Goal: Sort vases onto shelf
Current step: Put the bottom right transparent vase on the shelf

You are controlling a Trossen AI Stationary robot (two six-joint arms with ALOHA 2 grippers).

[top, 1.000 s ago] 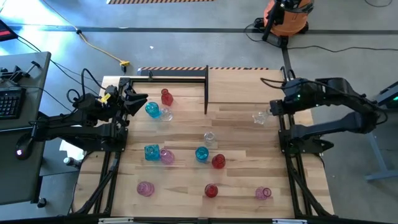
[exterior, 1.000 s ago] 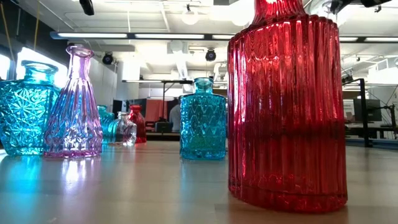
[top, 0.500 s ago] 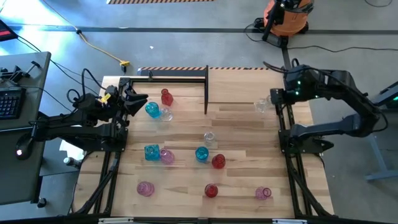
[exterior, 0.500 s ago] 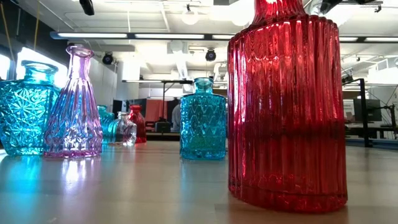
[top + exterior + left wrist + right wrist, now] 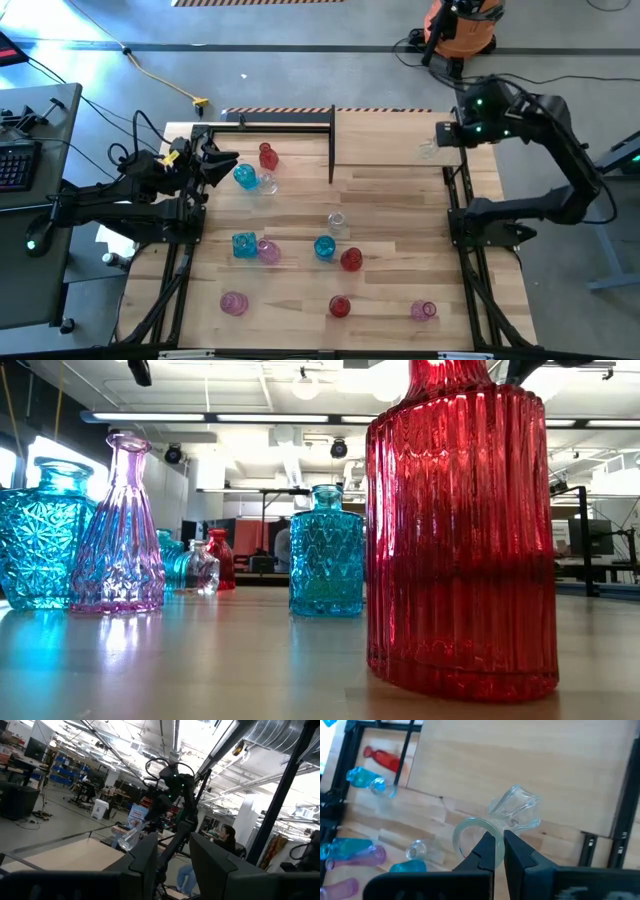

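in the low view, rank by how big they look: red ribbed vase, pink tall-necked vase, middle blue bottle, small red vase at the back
1. red ribbed vase, nearest the camera, so unsure
2. pink tall-necked vase
3. middle blue bottle
4. small red vase

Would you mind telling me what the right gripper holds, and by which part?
The right gripper holds a small clear glass vase by the rim of its mouth.
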